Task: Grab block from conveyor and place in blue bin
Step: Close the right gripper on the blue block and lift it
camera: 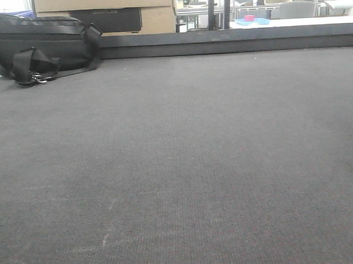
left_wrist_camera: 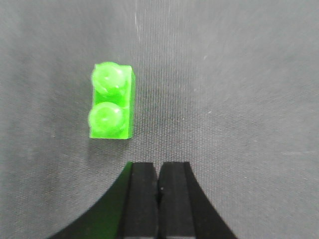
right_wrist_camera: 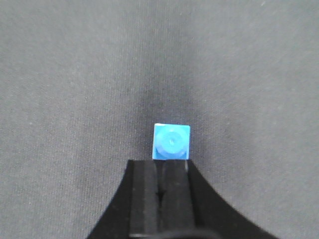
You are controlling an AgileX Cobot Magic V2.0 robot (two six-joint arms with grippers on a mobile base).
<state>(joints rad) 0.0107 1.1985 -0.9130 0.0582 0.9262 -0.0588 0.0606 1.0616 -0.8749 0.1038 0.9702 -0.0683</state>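
Green block [left_wrist_camera: 111, 101] lies studs-up on the grey worktop [left_wrist_camera: 239, 74], long axis parallel to the fingers of the left pincer [left_wrist_camera: 158, 167] — just beyond its tips, off to their left. Left pincer is pressed together, empty; so is the right pincer [right_wrist_camera: 159, 167] — a blue single-stud block [right_wrist_camera: 171, 142] sits at its tips.

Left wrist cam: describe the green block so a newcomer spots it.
On the dark grey conveyor, look ahead of the shut left pincer, toward the picture's left. The green block lies there, not gripped: two round studs, unlike the single-stud blue block by the right pincer.
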